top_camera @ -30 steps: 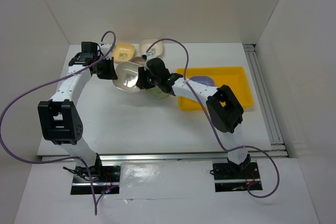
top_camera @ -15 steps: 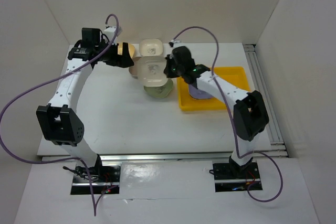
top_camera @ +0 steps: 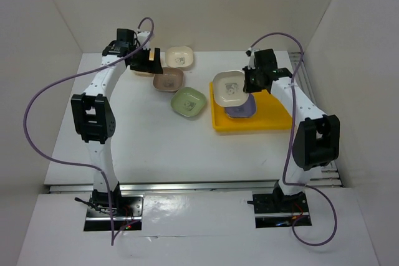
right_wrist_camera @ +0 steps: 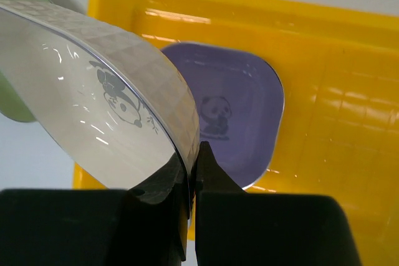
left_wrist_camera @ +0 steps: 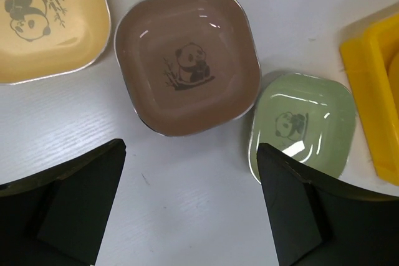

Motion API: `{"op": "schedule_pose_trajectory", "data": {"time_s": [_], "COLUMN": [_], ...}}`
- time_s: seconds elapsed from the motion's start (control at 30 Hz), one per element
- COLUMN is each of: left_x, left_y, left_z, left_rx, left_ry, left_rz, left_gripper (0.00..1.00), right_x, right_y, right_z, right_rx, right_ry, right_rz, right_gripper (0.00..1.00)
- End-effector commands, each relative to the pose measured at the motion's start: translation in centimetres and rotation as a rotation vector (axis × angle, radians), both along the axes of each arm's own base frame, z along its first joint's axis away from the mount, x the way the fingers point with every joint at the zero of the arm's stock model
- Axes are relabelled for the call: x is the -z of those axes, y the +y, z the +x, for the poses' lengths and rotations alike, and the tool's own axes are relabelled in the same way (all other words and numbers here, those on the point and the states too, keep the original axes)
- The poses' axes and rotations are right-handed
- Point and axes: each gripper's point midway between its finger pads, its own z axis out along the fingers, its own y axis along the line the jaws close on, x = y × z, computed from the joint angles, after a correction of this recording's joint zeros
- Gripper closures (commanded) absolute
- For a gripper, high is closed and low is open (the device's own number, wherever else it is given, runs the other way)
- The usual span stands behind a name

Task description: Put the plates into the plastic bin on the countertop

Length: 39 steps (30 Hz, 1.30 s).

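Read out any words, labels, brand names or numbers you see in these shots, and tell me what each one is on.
There is no readable text in any view.
Brown plate: a panda-with-bamboo drawing, no words.
Yellow plate: the same kind of panda drawing, no lettering.
Green plate: a panda only.
Lilac plate: a panda only.
Cream plate: a panda only.
Plastic bin: plain, with no label in view.

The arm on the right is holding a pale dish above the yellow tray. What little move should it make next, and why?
Probably lower the dish into the tray. The right pincer is shut on the rim of the cream rounded-square dish, holding it tilted over the bright yellow plastic bin, where a lilac dish already lies. The cream one is not yet resting on anything.
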Motion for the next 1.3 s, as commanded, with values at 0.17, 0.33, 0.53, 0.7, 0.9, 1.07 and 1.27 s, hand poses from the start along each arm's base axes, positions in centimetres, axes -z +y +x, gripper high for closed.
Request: {"op": "schedule_pose_trajectory", "data": {"time_s": [0.17,0.33,0.53,0.7,0.9,1.07,1.27], "left_x": [0.9,3.6,4.7,5.8,6.6,8.9,11.3], "left_y": [-0.3,-0.4,-0.4,-0.4,0.0,0.3,0.7], "left_z": [3.3,4.2,4.7,4.7,5.8,6.2,4.6], "left_rx": [-0.001,-0.003,-0.009,-0.008,-0.029,-0.038,-0.061], "left_ry": [-0.042,-0.009,-0.001,0.019,0.005,0.039,0.085], "left_rz": [0.066,0.095,0.127,0.129,0.149,0.167,0.176], "left_gripper": [0.00,0.00,0.00,0.00,0.03,0.11,0.19], "right_x": [2.4,3.1,2.2,-2.3,-6.3,-7.6,-7.5], "right_y": [-2.5,-3.5,-3.2,-3.0,-1.9,-1.0,-1.5], "right_z": [-1.6,-1.2,-0.1,1.2,2.1,1.4,0.6], "right_rx": [-0.010,0.019,0.012,0.028,0.018,-0.005,0.011], "right_ry": [0.103,0.119,0.111,-0.008,-0.085,-0.108,-0.112], "right_rz": [-0.034,-0.045,-0.036,-0.031,-0.035,-0.051,-0.065], "right_gripper": [0.99,0.93,0.16,0.00,0.00,0.00,0.00]}}
